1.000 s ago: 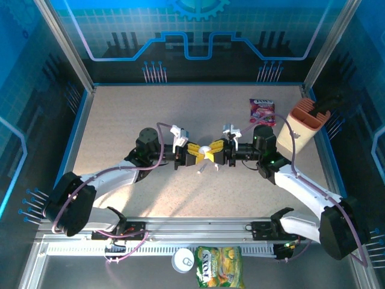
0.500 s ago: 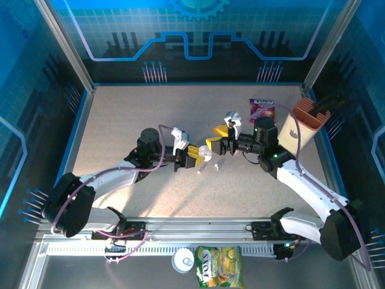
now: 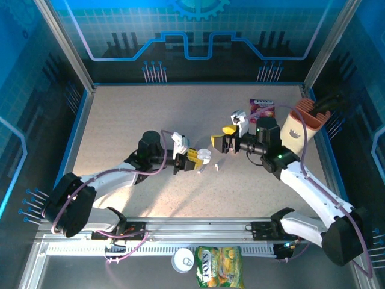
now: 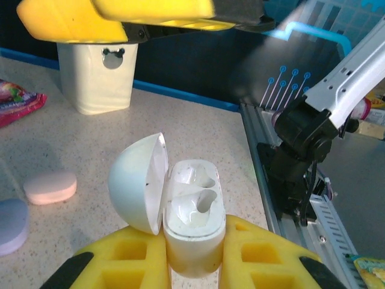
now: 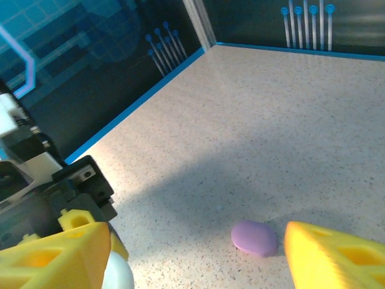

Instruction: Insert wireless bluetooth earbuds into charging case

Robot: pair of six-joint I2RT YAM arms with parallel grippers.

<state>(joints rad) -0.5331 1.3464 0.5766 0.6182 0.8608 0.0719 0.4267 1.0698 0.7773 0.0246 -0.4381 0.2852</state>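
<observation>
Gaping with its lid swung back, the white charging case is pinched tight by the left gripper, presumably to present its sockets for loading. Two tiny white earbuds, I'd guess, lie on the table just beside. The right gripper hovers near, spread wide and empty.

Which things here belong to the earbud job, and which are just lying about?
Job: open white case in left hand; two tiny white earbuds.
Lying about: purple packet; beige holder; green bag; white can.
</observation>
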